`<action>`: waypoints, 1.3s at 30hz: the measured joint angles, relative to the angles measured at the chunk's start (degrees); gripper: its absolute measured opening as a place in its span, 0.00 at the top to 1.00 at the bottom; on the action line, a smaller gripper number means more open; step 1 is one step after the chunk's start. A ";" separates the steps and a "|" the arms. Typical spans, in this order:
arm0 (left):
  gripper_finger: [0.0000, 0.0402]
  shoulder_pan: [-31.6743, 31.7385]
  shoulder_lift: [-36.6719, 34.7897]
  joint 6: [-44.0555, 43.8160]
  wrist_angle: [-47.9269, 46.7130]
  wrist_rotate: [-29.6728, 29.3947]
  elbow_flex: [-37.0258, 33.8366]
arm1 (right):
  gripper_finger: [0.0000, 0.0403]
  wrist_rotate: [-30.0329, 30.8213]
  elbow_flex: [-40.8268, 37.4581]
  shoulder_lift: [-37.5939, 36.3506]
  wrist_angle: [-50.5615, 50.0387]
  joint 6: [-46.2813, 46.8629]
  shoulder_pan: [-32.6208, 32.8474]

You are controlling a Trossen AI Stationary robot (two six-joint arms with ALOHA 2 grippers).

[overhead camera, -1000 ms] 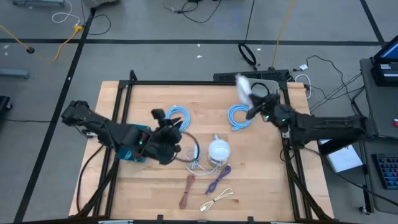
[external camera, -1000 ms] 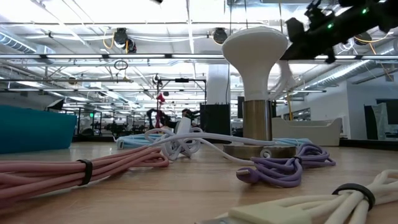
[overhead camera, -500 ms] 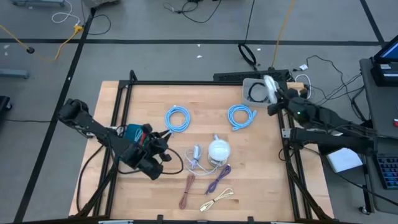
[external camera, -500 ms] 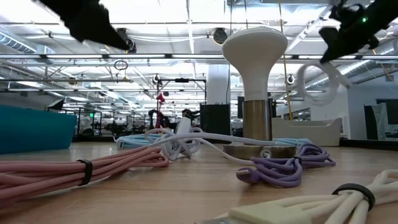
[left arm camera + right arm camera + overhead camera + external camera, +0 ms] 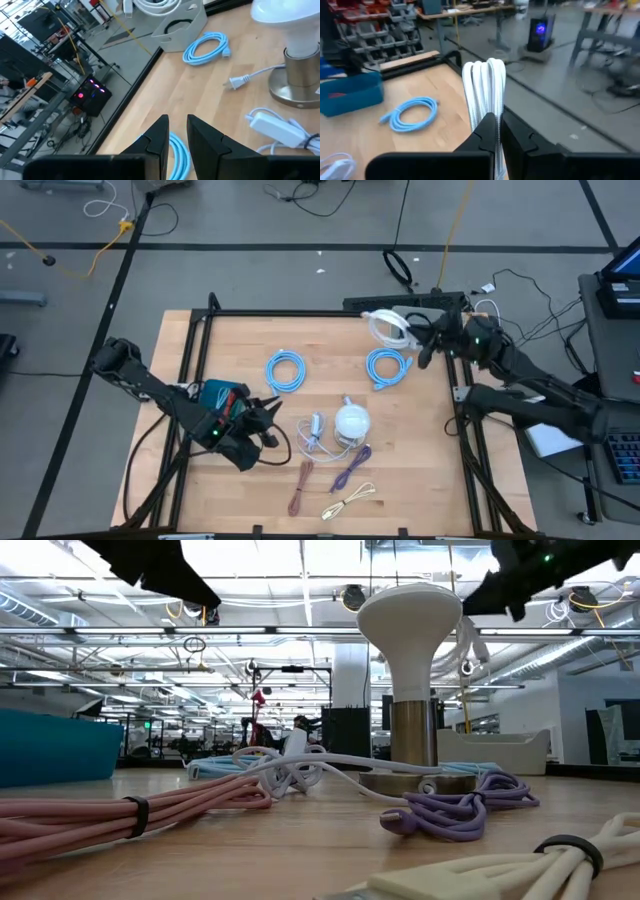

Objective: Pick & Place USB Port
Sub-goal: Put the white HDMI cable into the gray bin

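A white coiled cable [image 5: 392, 328] hangs in the air at the table's far right, over a light grey bin [image 5: 192, 22] that holds a black cable. My right gripper [image 5: 425, 340] is shut on this coil [image 5: 485, 85]. My left gripper [image 5: 270, 425] hovers well above the left part of the table, beside a teal box [image 5: 215, 395]. Its fingers [image 5: 177, 132] stand a little apart with nothing between them. They point toward the table's far right. My right gripper pinches the white coil's bundled strands [image 5: 487, 107] between its two fingers, at one side of the loop, several strands together. The fingers lie about level and point toward the table's left. The coil sticks out past the fingertips, clear of the table and the bin.
Two blue cable coils [image 5: 286, 370] [image 5: 386, 367] lie mid-table. The lamp [image 5: 351, 421] stands near the middle with a white adapter [image 5: 314, 430] and its cord beside it. Pink [image 5: 300, 485], purple [image 5: 350, 468] and cream [image 5: 348, 500] cables lie near the front edge.
My right gripper has turned with the white coil, so the coil now sticks out leftward over the bin. My left gripper has gone down and toward the table's near edge, away from the left blue coil.
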 joint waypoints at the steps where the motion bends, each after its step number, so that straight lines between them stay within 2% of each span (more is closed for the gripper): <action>1: 0.82 -0.12 0.00 -0.01 0.03 0.21 0.00 | 0.99 -3.69 0.00 0.73 -0.09 0.18 -3.67; 7: 0.82 -1.41 0.00 -0.12 0.14 0.35 0.00 | 0.99 -26.39 -0.09 9.21 -3.80 0.14 -26.55; 10: 0.82 -2.01 0.00 -0.25 0.06 0.35 0.00 | 0.99 -37.11 -0.09 11.94 -3.83 -4.21 -32.64; 13: 0.82 -2.72 0.00 -0.57 -0.11 0.40 0.00 | 0.99 -45.24 -0.09 12.35 -4.70 -9.54 -35.29; 14: 0.82 -2.92 0.00 -0.72 -0.38 0.40 0.00 | 0.99 -45.65 -0.07 12.16 -5.62 -11.11 -35.78; 16: 0.82 -3.14 0.00 -1.35 -0.82 0.44 0.00 | 0.99 -41.71 -0.07 11.79 -8.30 -13.54 -36.70; 21: 0.82 -3.78 0.00 -4.50 -3.59 -0.14 0.00 | 0.99 -25.71 -0.08 11.59 -10.47 -13.17 -36.93; 26: 0.82 -3.85 0.00 -7.24 -5.12 -0.10 -0.02 | 0.99 -23.06 -0.08 11.53 -10.00 -13.05 -35.14; 30: 0.82 -4.36 0.00 -7.76 -5.08 -0.06 -0.02 | 0.99 -30.89 -0.09 9.16 -8.32 -11.63 -34.32; 33: 0.82 -4.51 0.01 -7.92 -5.09 -0.08 -0.02 | 0.99 -31.96 -0.09 5.95 -8.30 -10.20 -33.94; 34: 0.82 -4.54 0.02 -8.01 -5.11 -0.08 -0.02 | 0.99 -30.95 -0.09 4.71 -8.54 -9.83 -33.95; 37: 0.82 -4.60 0.02 -8.25 -5.15 -0.06 -0.02 | 0.99 -22.63 -0.09 0.82 -10.16 -10.12 -33.99; 39: 0.82 -4.58 0.02 -8.56 -5.58 -0.08 -0.02 | 0.99 -20.02 -0.09 -0.32 -11.97 -10.58 -34.06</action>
